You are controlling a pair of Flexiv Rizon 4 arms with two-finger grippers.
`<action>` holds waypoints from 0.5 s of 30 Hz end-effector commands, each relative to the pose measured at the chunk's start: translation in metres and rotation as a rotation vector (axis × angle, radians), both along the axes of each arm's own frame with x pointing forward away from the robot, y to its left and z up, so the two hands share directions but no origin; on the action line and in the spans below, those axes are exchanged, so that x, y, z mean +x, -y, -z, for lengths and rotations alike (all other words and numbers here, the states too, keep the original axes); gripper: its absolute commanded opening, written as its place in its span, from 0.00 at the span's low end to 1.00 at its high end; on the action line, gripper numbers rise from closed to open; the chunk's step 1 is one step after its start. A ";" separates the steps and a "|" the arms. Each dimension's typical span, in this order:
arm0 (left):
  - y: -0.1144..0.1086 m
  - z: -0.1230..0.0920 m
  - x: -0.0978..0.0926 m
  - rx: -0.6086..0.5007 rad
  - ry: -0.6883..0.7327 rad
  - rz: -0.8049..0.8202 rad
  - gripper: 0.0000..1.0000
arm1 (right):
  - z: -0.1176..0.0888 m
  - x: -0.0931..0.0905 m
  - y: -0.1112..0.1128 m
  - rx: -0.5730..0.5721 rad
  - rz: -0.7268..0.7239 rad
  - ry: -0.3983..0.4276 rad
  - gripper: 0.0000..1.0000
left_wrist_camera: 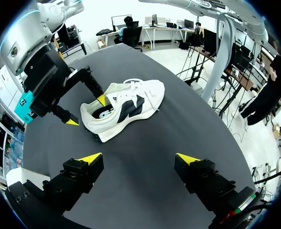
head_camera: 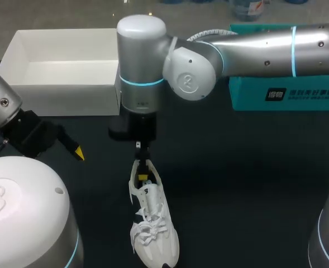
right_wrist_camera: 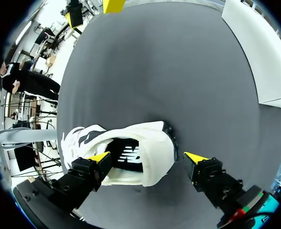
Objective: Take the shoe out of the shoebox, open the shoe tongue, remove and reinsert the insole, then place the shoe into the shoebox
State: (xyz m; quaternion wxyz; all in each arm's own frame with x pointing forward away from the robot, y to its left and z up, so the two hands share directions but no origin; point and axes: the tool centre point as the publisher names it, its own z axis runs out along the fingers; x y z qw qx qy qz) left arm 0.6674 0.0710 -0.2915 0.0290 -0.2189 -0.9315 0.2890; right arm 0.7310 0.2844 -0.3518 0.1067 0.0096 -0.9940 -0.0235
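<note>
The dark grey table top (head_camera: 242, 173) (left_wrist_camera: 145, 191) (right_wrist_camera: 154, 62) lies under both my claws. Well beyond my right claw (head_camera: 143, 167) (left_wrist_camera: 87, 110) (right_wrist_camera: 147, 157), at the table's far side, stands the white open cardboard shoebox (head_camera: 63, 99) (right_wrist_camera: 259, 52). Beside it, under my right arm, is a teal cardboard box (head_camera: 287, 95).

The white lace-up sneaker (head_camera: 153, 223) (left_wrist_camera: 130, 107) (right_wrist_camera: 154, 140) is out of the shoebox. It stands on its sole on the table, directly below my right claw, with its heel towards the boxes and its toe pointing back at me.

My right claw hangs over the heel with its fingers spread wide. One yellow tip (right_wrist_camera: 99, 156) dips into the shoe's mouth, just above the black insole (right_wrist_camera: 130, 155). The other tip (right_wrist_camera: 196, 157) sits outside behind the heel, a little apart from it. So the heel wall is between my right fingers, but they do not clamp it.

My left claw (head_camera: 75, 148) (left_wrist_camera: 139, 158) hovers off to the side, nearer the shoe than the shoebox. Its fingers are spread, with only bare table between them. From there the sneaker lies ahead of it, side-on and well apart, the heel end turned toward my right claw.
</note>
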 end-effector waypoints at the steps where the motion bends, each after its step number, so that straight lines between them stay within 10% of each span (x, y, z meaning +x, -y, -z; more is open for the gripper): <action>1: 0.000 0.001 0.001 0.001 -0.002 0.002 1.00 | 0.009 -0.001 -0.001 0.003 0.001 -0.006 1.00; 5: 0.000 0.001 0.001 0.001 -0.002 0.002 1.00 | 0.013 0.000 -0.003 0.004 0.002 -0.010 1.00; 8: 0.000 0.001 0.001 0.001 -0.002 0.002 1.00 | 0.016 0.001 -0.004 0.002 0.002 -0.010 0.47; 13: 0.000 0.001 0.001 0.001 -0.002 0.002 1.00 | 0.020 0.001 -0.003 -0.001 0.009 -0.010 0.03; 15: 0.000 0.001 0.001 0.001 -0.002 0.002 1.00 | 0.020 0.000 -0.003 -0.002 0.012 -0.008 0.00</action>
